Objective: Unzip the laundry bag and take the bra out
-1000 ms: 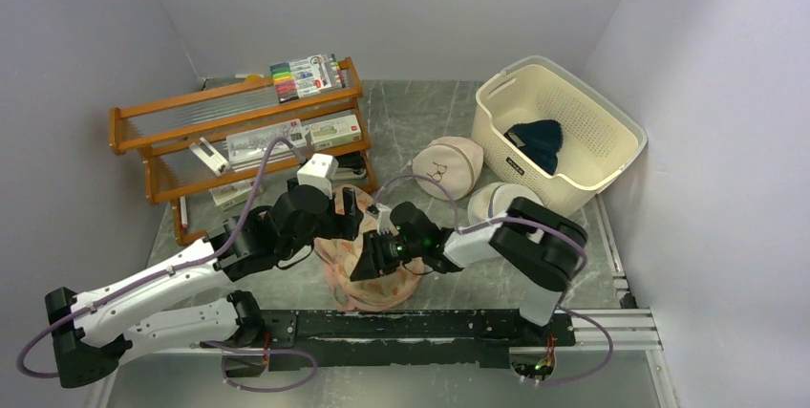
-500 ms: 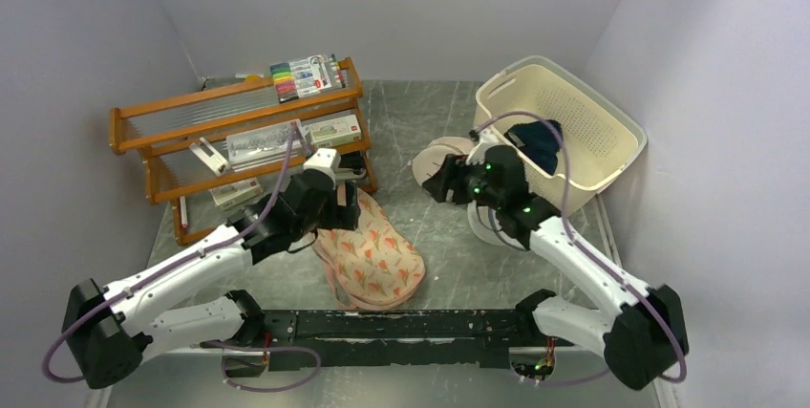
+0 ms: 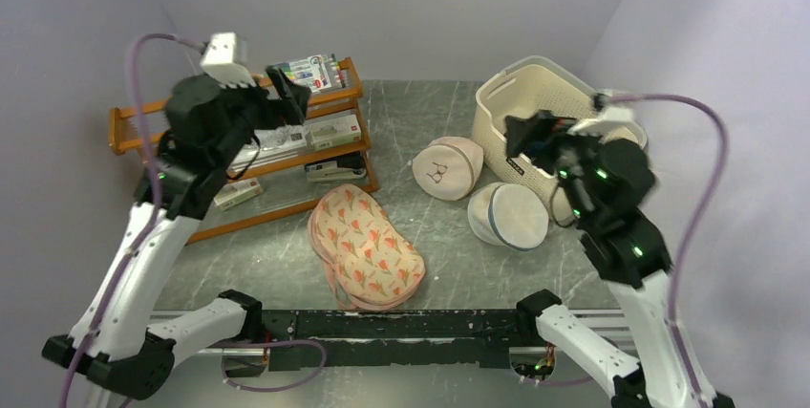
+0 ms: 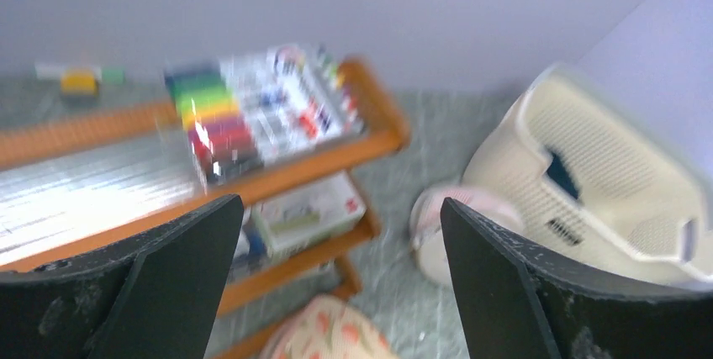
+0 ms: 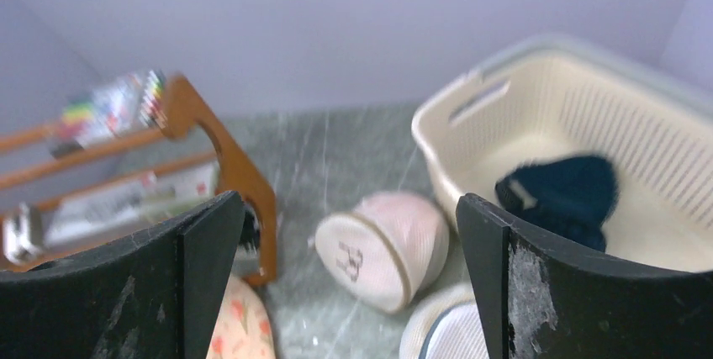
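Note:
The laundry bag (image 3: 368, 247), cream-peach with orange flowers and pink edging, lies flat on the grey table in front of the arms, and nothing touches it. Its edge also shows low in the left wrist view (image 4: 332, 335) and the right wrist view (image 5: 231, 325). The dark navy knit hat (image 5: 559, 195) lies inside the cream basket (image 3: 544, 66). My left gripper (image 3: 287, 93) is raised high over the wooden shelf, open and empty (image 4: 340, 208). My right gripper (image 3: 523, 133) hangs high beside the basket, open and empty (image 5: 350, 199).
A wooden shelf (image 3: 239, 131) with marker packs and boxes stands at the back left. A pale dome bag with a black bra drawing (image 3: 446, 167) and a white dome bag with a blue rim (image 3: 509, 216) lie between the floral bag and the basket.
Both arms have lifted off the floral bag and swung up and outward, left toward the shelf, right toward the basket. The right jaws have opened wide. The bag stays on the table.

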`<control>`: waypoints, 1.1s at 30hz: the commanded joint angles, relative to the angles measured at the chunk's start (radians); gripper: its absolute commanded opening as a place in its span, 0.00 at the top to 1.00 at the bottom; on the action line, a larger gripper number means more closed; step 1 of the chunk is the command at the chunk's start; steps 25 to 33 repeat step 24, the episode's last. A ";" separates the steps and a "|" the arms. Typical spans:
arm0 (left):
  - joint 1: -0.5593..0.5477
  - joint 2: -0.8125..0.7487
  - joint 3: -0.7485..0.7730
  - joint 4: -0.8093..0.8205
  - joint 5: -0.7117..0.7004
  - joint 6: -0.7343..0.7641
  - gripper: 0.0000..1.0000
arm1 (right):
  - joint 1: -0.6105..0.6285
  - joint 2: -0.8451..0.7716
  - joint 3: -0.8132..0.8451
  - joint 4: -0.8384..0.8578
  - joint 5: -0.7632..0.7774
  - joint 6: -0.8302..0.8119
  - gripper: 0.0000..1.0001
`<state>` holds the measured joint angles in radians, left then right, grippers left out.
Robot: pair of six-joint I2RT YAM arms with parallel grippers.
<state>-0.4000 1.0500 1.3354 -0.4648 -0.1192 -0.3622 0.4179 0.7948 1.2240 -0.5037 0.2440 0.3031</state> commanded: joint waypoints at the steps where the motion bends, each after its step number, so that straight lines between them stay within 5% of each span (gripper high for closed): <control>1: 0.004 -0.072 0.190 -0.036 -0.015 0.084 0.00 | -0.004 -0.137 0.109 0.016 0.090 -0.119 0.00; 10: 0.004 -0.203 0.265 0.000 -0.063 0.130 0.02 | -0.004 -0.204 0.172 0.056 0.133 -0.169 0.00; 33: 0.004 -0.212 0.246 -0.063 -0.075 0.096 0.02 | -0.004 -0.125 0.188 -0.024 0.085 -0.114 0.00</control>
